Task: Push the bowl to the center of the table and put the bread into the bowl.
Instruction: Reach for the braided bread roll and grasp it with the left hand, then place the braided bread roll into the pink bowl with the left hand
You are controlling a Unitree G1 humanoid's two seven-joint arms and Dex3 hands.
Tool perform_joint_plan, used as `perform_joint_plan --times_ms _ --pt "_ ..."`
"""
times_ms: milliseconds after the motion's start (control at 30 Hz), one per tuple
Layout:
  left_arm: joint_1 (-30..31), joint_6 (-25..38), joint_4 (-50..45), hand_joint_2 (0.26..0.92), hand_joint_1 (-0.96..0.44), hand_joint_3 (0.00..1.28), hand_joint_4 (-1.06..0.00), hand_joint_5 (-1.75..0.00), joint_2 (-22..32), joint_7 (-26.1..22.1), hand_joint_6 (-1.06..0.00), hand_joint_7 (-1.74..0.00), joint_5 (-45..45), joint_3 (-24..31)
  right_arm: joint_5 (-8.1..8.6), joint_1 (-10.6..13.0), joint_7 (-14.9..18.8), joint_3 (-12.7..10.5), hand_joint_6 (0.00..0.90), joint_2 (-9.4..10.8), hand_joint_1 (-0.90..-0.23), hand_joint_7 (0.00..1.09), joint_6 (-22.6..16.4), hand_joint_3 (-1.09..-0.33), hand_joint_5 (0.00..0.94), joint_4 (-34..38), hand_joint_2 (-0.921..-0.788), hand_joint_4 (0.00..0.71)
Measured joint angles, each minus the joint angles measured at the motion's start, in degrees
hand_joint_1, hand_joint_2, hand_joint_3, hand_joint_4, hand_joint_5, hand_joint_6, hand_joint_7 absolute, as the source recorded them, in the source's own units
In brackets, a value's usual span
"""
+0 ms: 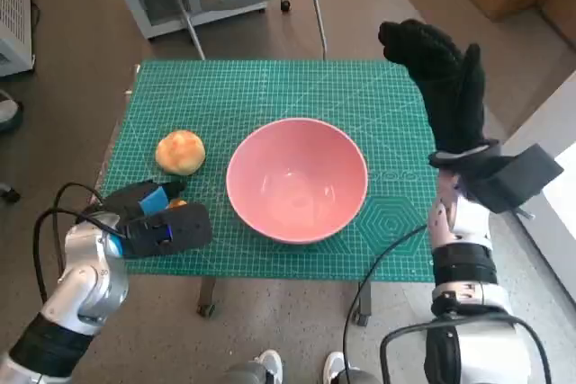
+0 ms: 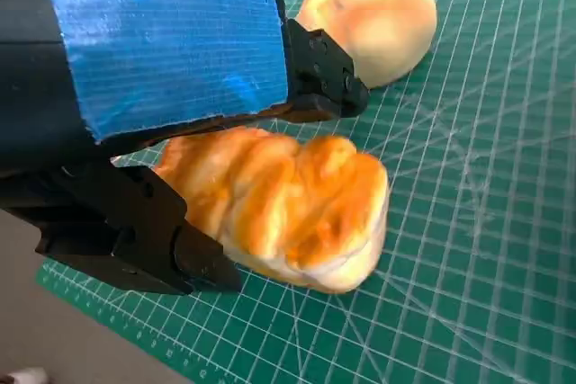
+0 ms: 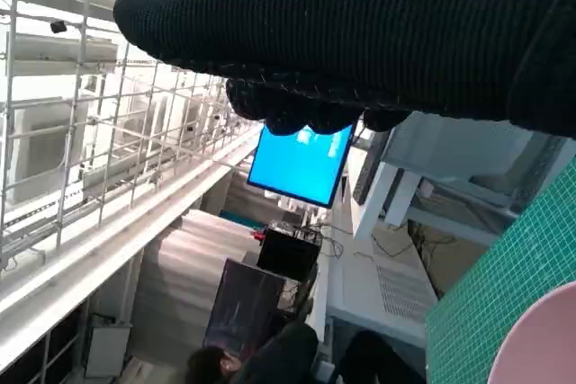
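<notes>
Bowl [image 1: 297, 179]: pink, upright, empty. Stands about mid-mat [image 1: 270, 87], slightly toward the near edge. Judged already centred, so the push looks done or close to it.

Loaf [image 2: 279, 204]: golden, oblong and ridged. Lies on the mat at the near left, between the fingers [image 2: 135, 240] of the left hand [image 1: 157, 222]. In the head view only an orange sliver [image 1: 175, 204] shows past the hand. Its long axis appears to run along the hand's reach, one end projecting beyond the fingertips.

Bun [image 1: 180, 151]: round and golden. Sits on the mat just beyond the left hand, left of the bowl, apart from the loaf. No hand touches it.

Left hand: low over the mat, fingers bracketing the loaf on both sides. The wrist view shows contact, or very near it; the loaf still rests on the mat, so whether the grasp is firm cannot be told.

Right hand [image 1: 441, 78]: gloved, raised above the mat's far right corner, right of the bowl and clear of it. It carries nothing, and its fingers seem extended.

Key relation: the bowl lies to the right of the left hand and the loaf, near them, with bare mat between. The left hand is far nearer both breads than the right. Judged next move: lift the loaf and carry it right over the rim.
</notes>
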Motion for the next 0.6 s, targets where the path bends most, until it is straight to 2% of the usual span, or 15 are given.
perform_joint_plan --times_ms 133,200,267,300,333,367,400,500,600 --pt "-0.5 -1.7 2.1 0.6 0.18 0.6 -0.42 -0.03 -0.2 1.4 -0.53 -0.03 1.7 -0.6 0.5 0.3 0.1 0.0 0.338 0.0 -0.569 0.01 0.4 -0.585 0.0 -0.2 -0.921 0.252" --pt "-0.8 -2.5 3.0 0.607 0.19 0.62 -0.53 -0.05 -0.3 2.3 -0.61 -0.04 2.0 -0.7 0.65 0.4 0.2 0.0 0.338 0.0 -0.57 0.01 0.5 -0.585 0.0 -0.3 -0.921 0.252" --pt "-0.9 -3.4 3.8 0.633 0.19 0.6 -0.67 -0.09 -0.5 3.3 -0.7 -0.06 2.8 -0.8 0.9 0.5 0.2 0.1 0.338 0.0 -0.57 0.01 0.6 -0.585 0.0 -0.5 -0.921 0.252" --pt "-0.9 -3.8 4.0 0.737 0.25 0.44 -0.64 -0.53 -0.5 3.7 -0.78 -0.1 3.3 -0.8 0.93 0.6 0.2 0.1 0.338 0.0 -0.57 0.01 0.6 -0.584 0.0 -0.6 -0.921 0.252" --pt "-0.9 -4.2 4.3 0.773 0.27 0.39 -0.63 -0.69 -0.5 4.3 -0.8 -0.11 3.6 -0.9 0.96 0.7 0.2 0.1 0.338 0.0 -0.569 0.01 0.7 -0.584 0.0 -0.7 -0.921 0.252" --pt "-0.9 -4.6 4.5 0.827 0.18 0.28 -0.65 -0.89 -0.5 4.8 -0.72 -0.48 3.9 -0.9 0.99 0.7 0.3 0.1 0.338 0.0 -0.569 0.01 0.8 -0.584 0.0 -0.8 -0.921 0.252" --pt "-0.9 -5.0 4.8 0.86 0.11 0.22 -0.65 -1.03 -0.6 5.2 -0.66 -0.72 4.1 -0.8 1.01 0.7 0.3 0.1 0.338 0.0 -0.568 0.01 0.8 -0.584 0.0 -0.8 -0.921 0.252" --pt "-0.9 -6.1 5.7 0.9 0.04 0.13 -0.67 -1.19 -0.6 6.2 -0.63 -0.97 4.5 -0.8 1.05 0.8 0.5 0.1 0.338 0.0 -0.567 0.01 0.9 -0.584 0.0 -1.0 -0.921 0.252" --pt "-0.9 -6.9 5.8 0.909 0.01 0.09 -0.69 -1.23 -0.6 6.7 -0.64 -1.03 4.9 -0.8 1.14 0.9 0.7 0.0 0.338 0.0 -0.567 0.01 1.0 -0.583 0.0 -1.2 -0.921 0.252"
